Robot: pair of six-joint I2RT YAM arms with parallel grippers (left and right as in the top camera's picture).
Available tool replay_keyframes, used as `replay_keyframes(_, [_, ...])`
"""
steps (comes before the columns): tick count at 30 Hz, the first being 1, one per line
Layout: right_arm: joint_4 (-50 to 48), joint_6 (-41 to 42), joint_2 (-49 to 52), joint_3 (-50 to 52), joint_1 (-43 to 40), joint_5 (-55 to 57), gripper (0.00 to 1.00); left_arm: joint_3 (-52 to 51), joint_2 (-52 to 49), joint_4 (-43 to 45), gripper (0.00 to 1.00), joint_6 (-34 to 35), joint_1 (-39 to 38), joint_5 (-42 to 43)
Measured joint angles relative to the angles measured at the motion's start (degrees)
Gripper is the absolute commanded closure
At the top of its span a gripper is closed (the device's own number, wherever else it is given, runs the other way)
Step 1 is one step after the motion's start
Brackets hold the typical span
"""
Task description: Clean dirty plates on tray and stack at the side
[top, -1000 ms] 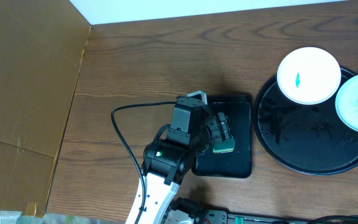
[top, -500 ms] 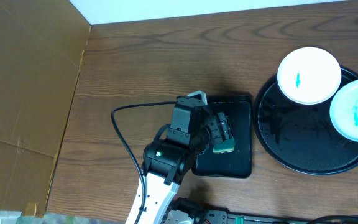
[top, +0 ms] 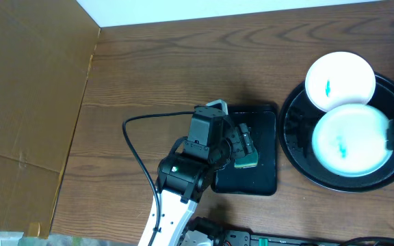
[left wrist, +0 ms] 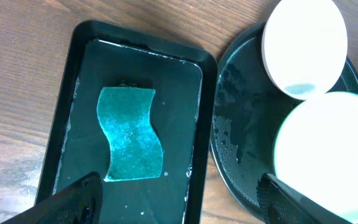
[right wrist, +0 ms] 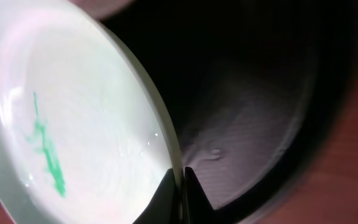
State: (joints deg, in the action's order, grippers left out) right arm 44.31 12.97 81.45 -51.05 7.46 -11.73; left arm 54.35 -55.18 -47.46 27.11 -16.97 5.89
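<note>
Nearly closed, right tool [right wrist: 180,186] pinches smeared plate [right wrist: 73,124] rim.

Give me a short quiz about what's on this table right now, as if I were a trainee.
1. How many white plates show over the round tray in the overhead view?
2. True or false: the teal sponge lies in the round tray.
3. The right hand grips: A the sponge, B a plate's rim, C nothing.

Key
1. Two.
2. False: it lies in the rectangular tray.
3. B: it pinches the rim of the held plate.
</note>
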Motion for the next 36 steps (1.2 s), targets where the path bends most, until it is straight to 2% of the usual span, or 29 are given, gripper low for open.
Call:
replay_keyframes(5, [-7.1,7.6,4.1,7.5,2.5,0.9,0.99,0.0,0.0,0.0,0.20,0.0,0.0,0.0])
replay_keyframes(7, [-8.7,9.4,5.0,8.9,2.5,1.0,0.80,0.0,0.0,0.0,0.20,0.0,0.0,0.0])
replay_keyframes(10, [-11.2,8.7,5.1,9.0,2.2,1.4,0.72,0.0,0.0,0.0,0.20,0.0,0.0,0.0])
replay_keyframes(15, [-6.0,3.7,3.4,4.8,1.7,1.9,0.70,0.0,0.0,0.2,0.20,0.0,0.0,0.0])
replay_keyframes(19, [0.0,-1.7,-2.1,-0.9,1.7,1.1,0.70,0.0,0.0,0.1,0.20,0.0,0.0,0.0])
replay_keyframes(23, [2.3,-5.1,-9.4,-4.6,1.7,-0.1,0.71,0.0,-1.3,-0.3,0.27,-0.6,0.0,0.0])
replay_keyframes(29, [3.7,-6.9,-16.9,-4.8,1.7,-1.4,0.70,-0.2,-12.3,0.0,0.36,-2.9,0.0,-1.7])
replay_keyframes(36, [6.4,-7.4,-17.3,-4.8,1.7,-1.7,0.70,-1.4,-33.6,5.3,0.40,-2.5,0.0,-5.0])
